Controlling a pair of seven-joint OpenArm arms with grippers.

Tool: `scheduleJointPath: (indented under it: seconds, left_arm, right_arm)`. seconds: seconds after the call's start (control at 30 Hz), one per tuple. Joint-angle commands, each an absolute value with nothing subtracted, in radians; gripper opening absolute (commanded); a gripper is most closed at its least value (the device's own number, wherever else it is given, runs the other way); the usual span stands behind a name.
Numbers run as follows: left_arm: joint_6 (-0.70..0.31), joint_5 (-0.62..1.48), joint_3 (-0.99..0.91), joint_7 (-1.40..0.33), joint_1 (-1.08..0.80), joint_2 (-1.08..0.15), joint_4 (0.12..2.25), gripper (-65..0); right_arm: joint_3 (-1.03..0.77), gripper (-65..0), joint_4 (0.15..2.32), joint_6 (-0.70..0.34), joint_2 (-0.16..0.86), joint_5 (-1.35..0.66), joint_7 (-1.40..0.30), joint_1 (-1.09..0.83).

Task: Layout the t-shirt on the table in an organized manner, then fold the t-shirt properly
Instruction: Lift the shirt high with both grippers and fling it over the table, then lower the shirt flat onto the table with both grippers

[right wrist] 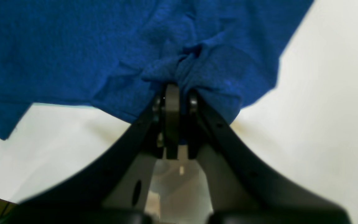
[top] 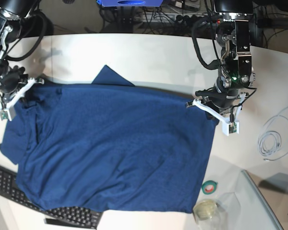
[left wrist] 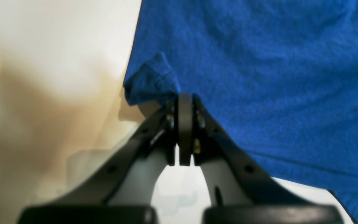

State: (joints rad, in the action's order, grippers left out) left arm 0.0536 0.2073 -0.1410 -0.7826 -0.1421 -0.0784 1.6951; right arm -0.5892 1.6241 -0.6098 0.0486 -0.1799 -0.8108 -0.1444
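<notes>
T-shirt [top: 115, 148] hides part of keyboard [top: 19, 191].

Bright, even overhead light; both wrist views are soft and blurred up close, with brownish shadows.

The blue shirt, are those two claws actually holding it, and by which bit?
Yes. The left gripper pinches the t-shirt at an edge corner; the right gripper pinches a bunched fold near its opposite edge.
</notes>
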Motion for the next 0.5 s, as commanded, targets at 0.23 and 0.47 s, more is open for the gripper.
scheduleJointPath:
  seconds: [0.23, 0.47]
  left_arm:
    - [0.053, 0.206, -0.143, -0.765, -0.124, -0.087, 1.768, -65.0]
    - [0.058, 0.2, -0.143, -0.766, -0.173, -0.087, 1.839, -65.0]
  right_arm:
    - [-0.636, -64.8, 1.685, -0.607, 0.064, -0.189, -0.794, -0.127]
    - [-0.664, -64.8, 1.805, -0.607, 0.056, -0.191, -0.834, -0.173]
